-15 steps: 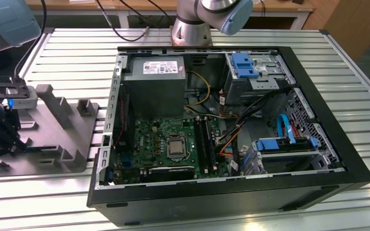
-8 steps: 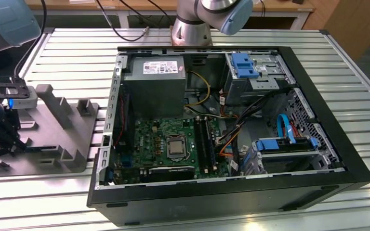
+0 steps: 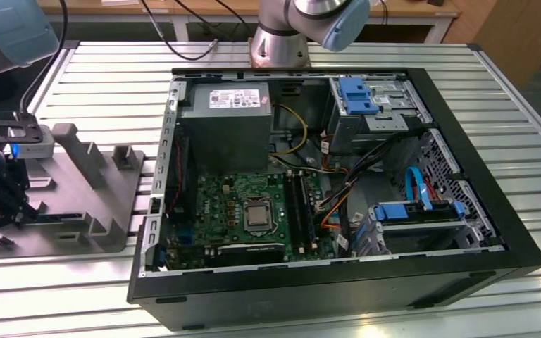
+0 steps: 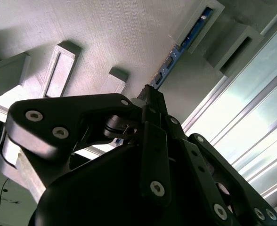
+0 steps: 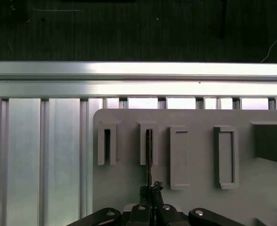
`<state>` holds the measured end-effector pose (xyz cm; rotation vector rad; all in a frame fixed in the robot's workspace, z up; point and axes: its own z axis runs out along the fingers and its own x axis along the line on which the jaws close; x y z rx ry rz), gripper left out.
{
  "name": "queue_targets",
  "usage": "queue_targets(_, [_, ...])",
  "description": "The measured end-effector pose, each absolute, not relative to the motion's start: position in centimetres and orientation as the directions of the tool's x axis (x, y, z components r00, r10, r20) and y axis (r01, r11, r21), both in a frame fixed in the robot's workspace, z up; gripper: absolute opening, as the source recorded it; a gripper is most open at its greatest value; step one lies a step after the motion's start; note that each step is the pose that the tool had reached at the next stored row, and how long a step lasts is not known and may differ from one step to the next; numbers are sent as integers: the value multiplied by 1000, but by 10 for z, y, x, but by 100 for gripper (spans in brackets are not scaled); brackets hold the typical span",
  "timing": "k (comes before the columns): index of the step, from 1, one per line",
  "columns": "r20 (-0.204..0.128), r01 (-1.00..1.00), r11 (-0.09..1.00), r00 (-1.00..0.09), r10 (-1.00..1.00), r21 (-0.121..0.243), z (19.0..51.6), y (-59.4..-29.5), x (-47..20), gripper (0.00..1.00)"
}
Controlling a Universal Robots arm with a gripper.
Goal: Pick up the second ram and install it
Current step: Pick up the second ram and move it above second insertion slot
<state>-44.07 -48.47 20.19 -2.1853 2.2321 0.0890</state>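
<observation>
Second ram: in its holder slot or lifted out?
In the slot. The second ram stands on edge in the grey holder, with the gripper closed on its end.

On the table [image 3: 110, 77], the slotted rack [image 3: 82, 236] lies at the exterior view's left beside the open computer case [image 3: 346, 296]; the second ram [image 5: 149, 150] stands edgewise in 1 rack slot, the gripper [image 5: 150, 189] at its end.

Robotics lab or test workshop. Slatted aluminium table [image 3: 101, 84], robot arm base [image 3: 278, 46] standing at its far edge. Opened computer case [image 3: 458, 274] lying flat mid-table. Grey slotted fixture [image 3: 82, 183] by the exterior view's left edge. Loose cables [image 3: 181, 44], wooden bench [image 3: 242, 8] behind.
</observation>
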Motion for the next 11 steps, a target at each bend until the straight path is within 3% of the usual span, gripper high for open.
queue_targets(11, [-52,-1000,8,-10,-999,29,202,-485,-441,11])
